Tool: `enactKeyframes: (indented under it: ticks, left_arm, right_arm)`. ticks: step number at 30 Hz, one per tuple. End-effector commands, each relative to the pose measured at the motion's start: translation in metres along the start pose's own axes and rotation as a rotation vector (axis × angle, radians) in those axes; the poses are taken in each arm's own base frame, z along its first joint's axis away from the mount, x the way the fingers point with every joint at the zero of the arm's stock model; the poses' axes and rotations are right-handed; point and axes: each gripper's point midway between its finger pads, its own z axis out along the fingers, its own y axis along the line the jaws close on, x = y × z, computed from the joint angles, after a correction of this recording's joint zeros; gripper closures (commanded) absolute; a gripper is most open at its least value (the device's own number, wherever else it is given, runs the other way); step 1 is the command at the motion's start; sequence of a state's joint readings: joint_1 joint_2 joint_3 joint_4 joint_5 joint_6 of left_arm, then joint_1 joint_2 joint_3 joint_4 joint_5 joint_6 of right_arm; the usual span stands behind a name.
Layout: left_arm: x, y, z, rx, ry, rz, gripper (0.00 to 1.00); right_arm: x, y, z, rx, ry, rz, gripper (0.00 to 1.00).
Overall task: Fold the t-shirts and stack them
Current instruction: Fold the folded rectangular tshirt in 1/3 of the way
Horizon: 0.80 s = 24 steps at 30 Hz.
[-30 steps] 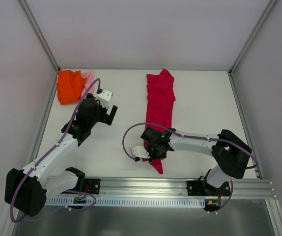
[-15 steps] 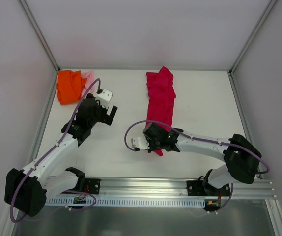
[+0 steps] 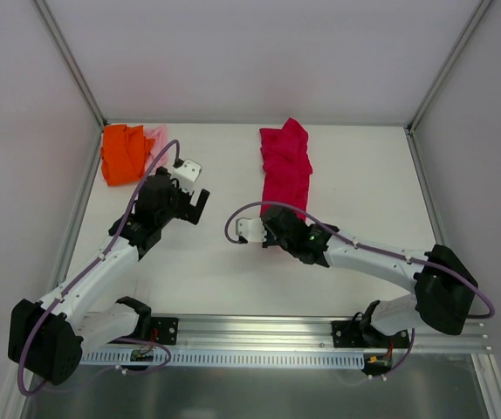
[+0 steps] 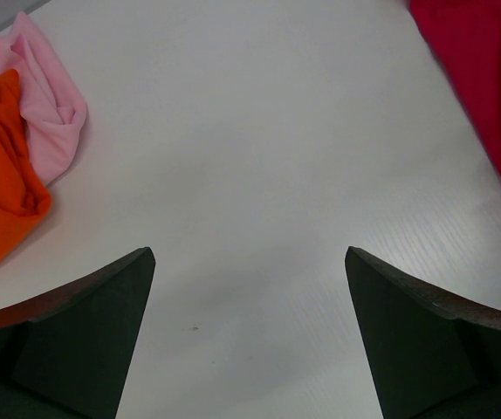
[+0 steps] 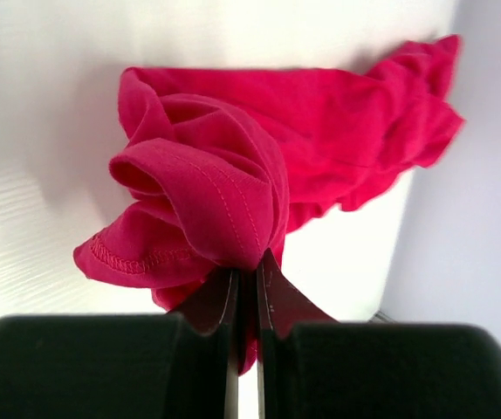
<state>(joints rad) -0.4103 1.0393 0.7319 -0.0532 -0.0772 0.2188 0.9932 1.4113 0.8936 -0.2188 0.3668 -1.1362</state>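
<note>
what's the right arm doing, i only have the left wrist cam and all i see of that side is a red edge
observer: the right gripper is shut on a bunched fold of the red shirt.
operator: ok, where's the rest of that shirt lying
observer: in the top camera it runs as a narrow crumpled strip from that gripper to the far edge of the table, near the middle of the table's width.
</note>
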Motion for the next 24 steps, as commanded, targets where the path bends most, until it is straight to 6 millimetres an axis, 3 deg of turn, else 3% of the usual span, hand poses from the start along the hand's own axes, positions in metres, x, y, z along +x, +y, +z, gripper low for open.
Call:
enactKeyframes:
  ticks: [1, 4, 6, 8, 14, 18, 24]
  left_arm:
    - [-0.021, 0.003, -0.006, 0.009, -0.062, -0.013, 0.07]
    - [-0.020, 0.005, -0.007, -0.001, -0.059, -0.010, 0.07]
    - [-0.020, 0.006, -0.007, -0.007, -0.059, -0.009, 0.07]
    - [-0.020, 0.006, -0.007, -0.007, -0.059, -0.009, 0.07]
    - [-0.018, 0.006, -0.007, -0.007, -0.056, -0.005, 0.08]
    - [-0.016, 0.005, -0.004, -0.005, -0.049, -0.002, 0.08]
    - [-0.013, 0.004, 0.000, -0.001, -0.034, 0.002, 0.08]
  right_arm:
    - [-0.006, -0.058, -0.014, 0.218, -0.034, 0.050, 0.99]
    - [0.010, -0.082, 0.006, 0.293, -0.010, 0.080, 0.99]
    - [0.018, -0.081, 0.024, 0.282, 0.014, 0.067, 0.99]
    - [0.027, -0.095, 0.035, 0.332, 0.035, 0.083, 0.99]
    - [0.053, -0.111, 0.078, 0.326, 0.101, 0.109, 0.99]
    - [0.070, -0.126, 0.092, 0.373, 0.135, 0.110, 0.99]
    - [0.075, -0.152, 0.093, 0.496, 0.127, 0.077, 0.99]
